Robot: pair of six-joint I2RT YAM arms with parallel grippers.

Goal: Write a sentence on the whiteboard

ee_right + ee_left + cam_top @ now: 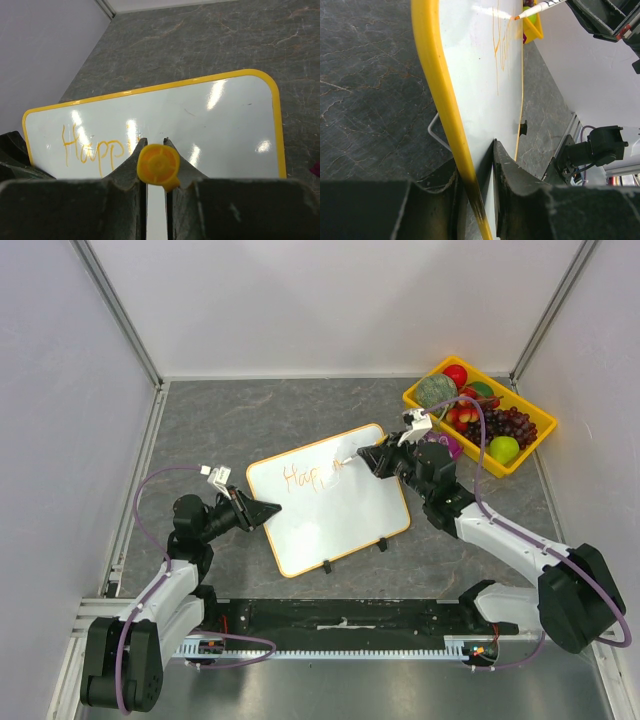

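Mid-sentence on the whiteboard (330, 502) — orange cursive reading "Happ…" at its upper left.

Set at an angle near the middle of the counter (220, 420), two black clips on the near edge. Pinched at the left yellow rim by the left jaws, drawn nearly closed on it. Clamped tight in the right jaws — a white marker (352, 455), tip on the board just past the sentence (305, 478). Off by the far right corner, a yellow tray (537, 448) of fruit.
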